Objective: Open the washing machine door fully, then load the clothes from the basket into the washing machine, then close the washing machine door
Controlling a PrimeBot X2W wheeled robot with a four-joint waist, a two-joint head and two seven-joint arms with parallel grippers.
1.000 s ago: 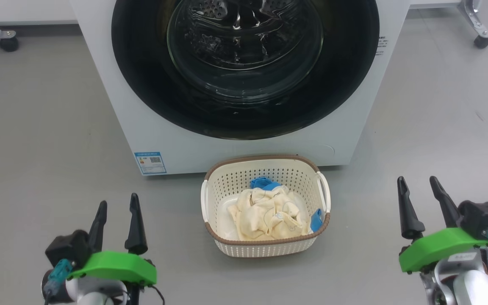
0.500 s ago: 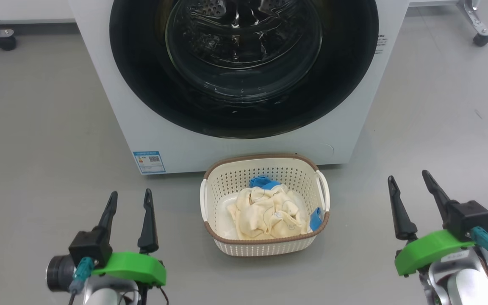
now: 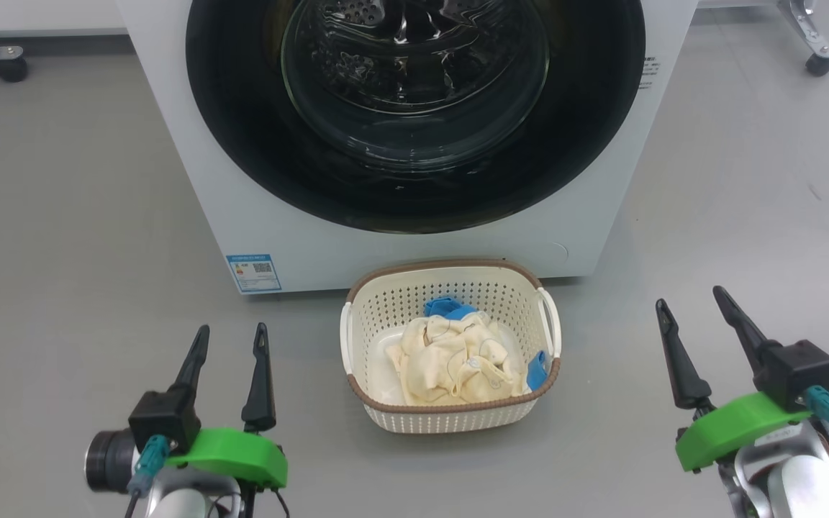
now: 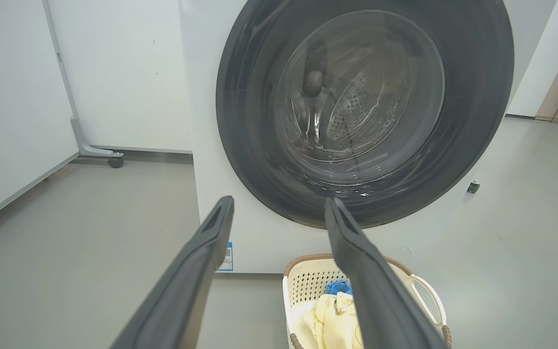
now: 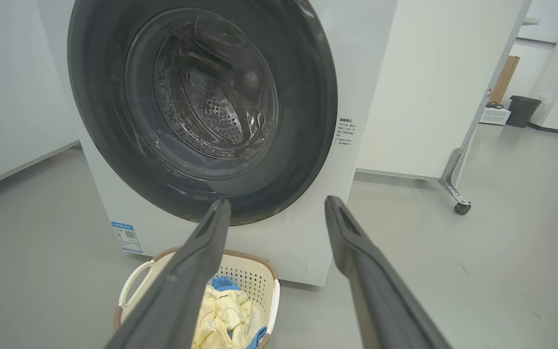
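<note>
1. The left gripper (image 3: 232, 328) is low on the left, over the smooth grey floor (image 3: 62, 216). Its two long dark fingers are spread apart and hold nothing. They point toward the washing machine.
2. The washing machine (image 3: 587, 230) is a big white box on the floor, ahead of both grippers. A small blue label sticker (image 3: 253, 272) is at its lower left front corner.
3. The washing machine door (image 3: 242, 144) is shut flat against the front. It is round, with a wide shiny black rim and a bulging clear glass window (image 3: 414, 72) in the middle. Behind the glass is the steel drum (image 5: 211, 111), full of little holes. The door is ahead of the grippers and higher up, about midway between them. So I think an arm must reach forward and up to open it. I see no handle, so I cannot tell which side swings out or which arm fits best.
4. The basket (image 3: 450, 421) stands on the floor just in front of the machine's bottom edge, under the middle of the door. It is cream plastic with many holes, a brown rim and white side handles. Its longer way seems to run left to right.
5. The clothes (image 3: 454, 360) lie crumpled in the basket. They are soft and cream-yellow, with blue pieces (image 3: 447, 308) at the back and right.
6. The right gripper (image 3: 689, 296) is low on the right, well apart from the basket. Its fingers are spread wide too, with nothing between them.
</note>
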